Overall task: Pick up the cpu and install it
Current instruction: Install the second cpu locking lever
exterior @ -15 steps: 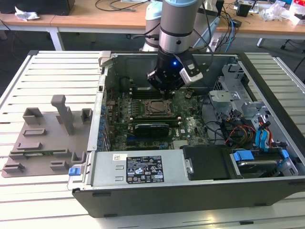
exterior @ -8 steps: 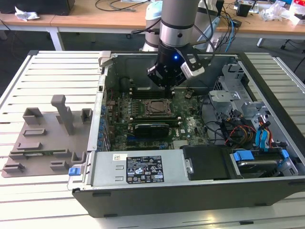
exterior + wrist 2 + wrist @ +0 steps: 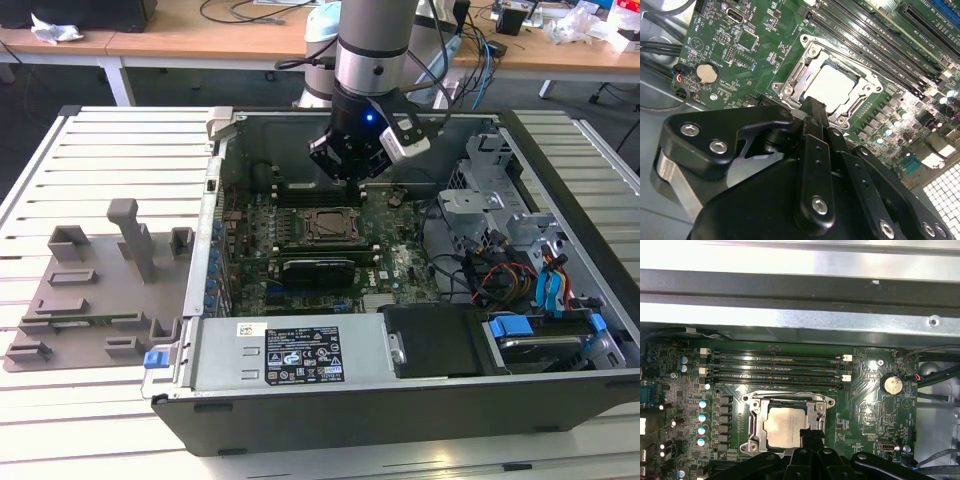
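The cpu (image 3: 837, 85) is a small square chip with a pale silver top. It lies flat inside the metal socket frame (image 3: 752, 422) on the green motherboard, and it shows in both wrist views (image 3: 782, 424). My gripper (image 3: 815, 104) hangs over the open computer case (image 3: 215, 190), above the socket (image 3: 326, 226). Its black fingers meet at a single narrow tip with nothing between them. In the first wrist view that gripper tip (image 3: 810, 434) overlaps one corner of the chip.
Memory slots (image 3: 775, 370) run along one side of the socket, and a coin battery (image 3: 891, 385) sits nearby. A long black card (image 3: 318, 268) lies just below the socket. A labelled power supply (image 3: 303, 355), drive cages and cables (image 3: 500, 270) crowd the case. A grey fixture (image 3: 100, 290) rests on the slatted table.
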Tool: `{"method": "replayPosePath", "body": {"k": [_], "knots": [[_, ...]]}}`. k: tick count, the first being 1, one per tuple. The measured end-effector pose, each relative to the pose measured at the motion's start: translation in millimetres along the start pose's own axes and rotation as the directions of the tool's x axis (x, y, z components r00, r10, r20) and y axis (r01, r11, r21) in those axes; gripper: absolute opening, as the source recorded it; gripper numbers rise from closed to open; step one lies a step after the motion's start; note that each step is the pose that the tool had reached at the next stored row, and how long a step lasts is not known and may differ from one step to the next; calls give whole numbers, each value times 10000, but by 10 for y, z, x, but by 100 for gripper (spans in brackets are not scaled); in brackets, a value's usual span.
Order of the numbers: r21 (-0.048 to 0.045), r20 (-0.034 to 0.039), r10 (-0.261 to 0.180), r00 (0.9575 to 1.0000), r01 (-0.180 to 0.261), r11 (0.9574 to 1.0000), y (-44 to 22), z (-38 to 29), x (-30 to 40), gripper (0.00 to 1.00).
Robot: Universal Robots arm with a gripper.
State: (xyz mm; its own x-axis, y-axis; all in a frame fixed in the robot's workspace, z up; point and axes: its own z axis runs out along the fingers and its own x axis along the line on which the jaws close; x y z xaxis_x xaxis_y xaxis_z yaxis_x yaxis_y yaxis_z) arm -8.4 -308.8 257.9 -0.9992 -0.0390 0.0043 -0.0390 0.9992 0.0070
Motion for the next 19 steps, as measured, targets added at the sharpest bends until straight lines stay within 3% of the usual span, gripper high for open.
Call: {"method": "replayPosePath", "body": {"k": [6,19], "knots": [[2,-1,0,10000,0,10000,-9,0,-1,11],[1,0,1,10000,-1,10000,-213,1,6,11]]}}
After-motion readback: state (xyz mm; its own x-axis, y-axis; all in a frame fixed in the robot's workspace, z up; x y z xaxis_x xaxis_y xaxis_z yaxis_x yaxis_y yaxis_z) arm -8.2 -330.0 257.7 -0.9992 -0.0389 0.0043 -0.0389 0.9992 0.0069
